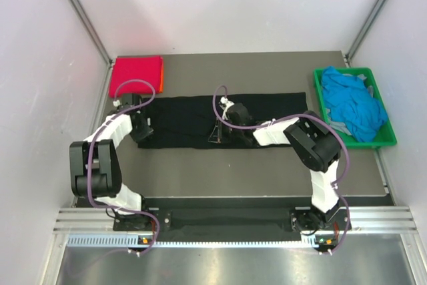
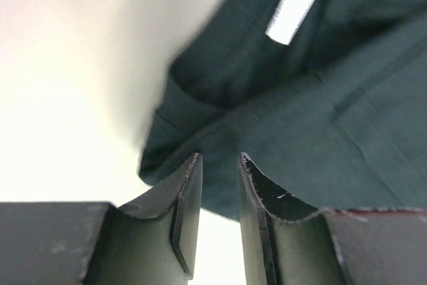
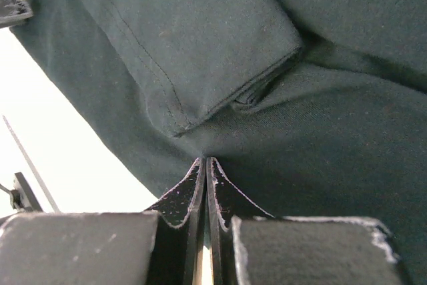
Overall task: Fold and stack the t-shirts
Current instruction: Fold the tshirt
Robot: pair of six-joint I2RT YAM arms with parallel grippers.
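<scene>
The black t-shirt (image 1: 180,121) lies spread as a long strip across the middle of the table. My left gripper (image 1: 141,131) is at its left end. In the left wrist view its jaws (image 2: 220,158) stand partly apart astride the shirt's edge (image 2: 320,131), near the white neck label (image 2: 293,8). My right gripper (image 1: 215,137) sits at the shirt's near edge. In the right wrist view (image 3: 205,159) it is shut, its tips pinching the black cloth just below a folded-in sleeve (image 3: 200,38). A folded magenta-red t-shirt (image 1: 137,75) lies at the back left, with an orange edge (image 1: 161,83) showing under it.
A green crate (image 1: 385,139) at the right holds crumpled bright blue t-shirts (image 1: 353,101). White walls enclose the table on three sides. The metal rail with both arm bases runs along the near edge.
</scene>
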